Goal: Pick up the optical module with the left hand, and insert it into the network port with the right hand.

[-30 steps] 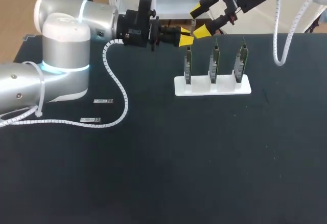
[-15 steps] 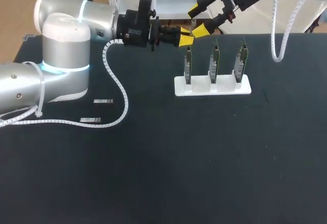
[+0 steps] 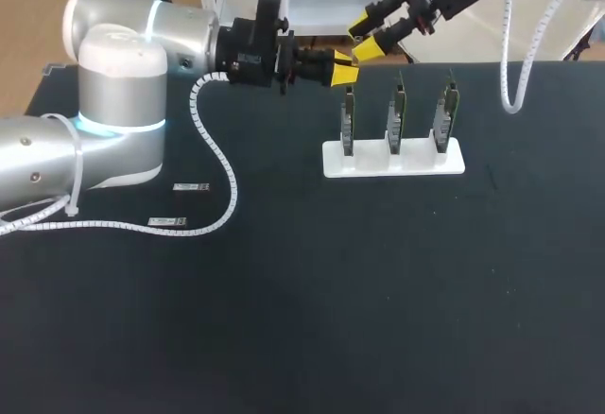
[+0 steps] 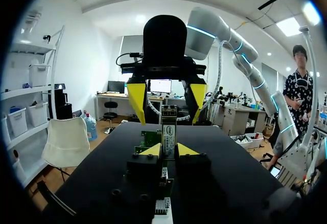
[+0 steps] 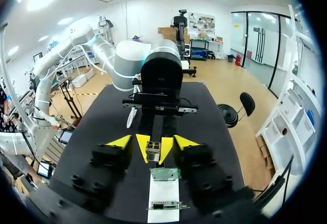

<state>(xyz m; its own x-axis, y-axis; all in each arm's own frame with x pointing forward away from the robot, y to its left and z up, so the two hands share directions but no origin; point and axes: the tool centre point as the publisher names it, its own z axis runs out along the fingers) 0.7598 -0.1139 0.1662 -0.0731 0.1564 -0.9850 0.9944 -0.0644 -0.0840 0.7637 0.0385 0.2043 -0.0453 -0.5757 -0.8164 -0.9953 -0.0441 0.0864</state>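
The left arm lay level over the far side of the counter (image 3: 378, 291), its wrist pointing right. The left pincer (image 4: 168, 151) was clamped narrow on the optical module (image 4: 168, 129), one yellow tip on each side. The module's free end stuck out beyond the tips.

The right arm slanted down from the far right corner and faced the left arm head-on. The right pincer (image 3: 365, 36) stood wide, its fingers straddling the module's free end; whether they touched it could not be told.

The module hung in the air above the counter, just beyond the far left end of the white holder (image 3: 392, 161). Three green boards (image 3: 398, 110) stood upright in that holder.

Two small flat parts (image 3: 191, 187) lay on the counter to the left, beside the left arm's coiled cable (image 3: 216, 149).
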